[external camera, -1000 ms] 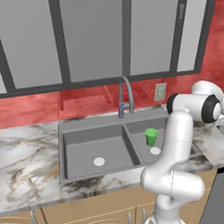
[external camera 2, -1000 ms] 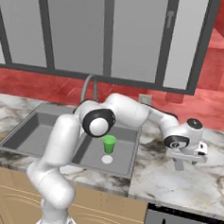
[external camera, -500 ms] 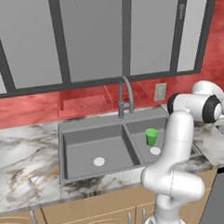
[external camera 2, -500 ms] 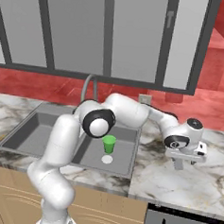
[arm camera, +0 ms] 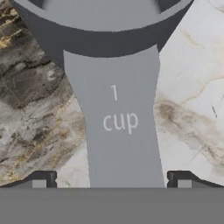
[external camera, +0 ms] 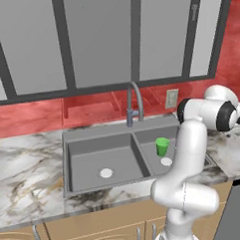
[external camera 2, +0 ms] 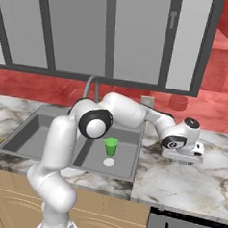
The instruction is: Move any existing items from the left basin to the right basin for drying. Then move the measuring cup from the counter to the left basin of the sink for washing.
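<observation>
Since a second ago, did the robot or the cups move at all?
Only the arm visibly moved, slightly. The gripper still hangs low over the counter right of the sink, its fingertips either side of the measuring cup handle, not closed on it. The green cup stays in the right basin.

The measuring cup (arm camera: 105,26) is dull grey, its flat handle a paler grey lettered "1 cup" in white. The surface (arm camera: 35,105) under it is white and grey marble with brown and black veins. The sink (external camera: 93,138) is dark grey, each basin with a white round drain. A bright green cup (external camera: 162,146) stands in the right basin (external camera: 174,164). The backsplash (external camera: 32,116) is mottled red.
</observation>
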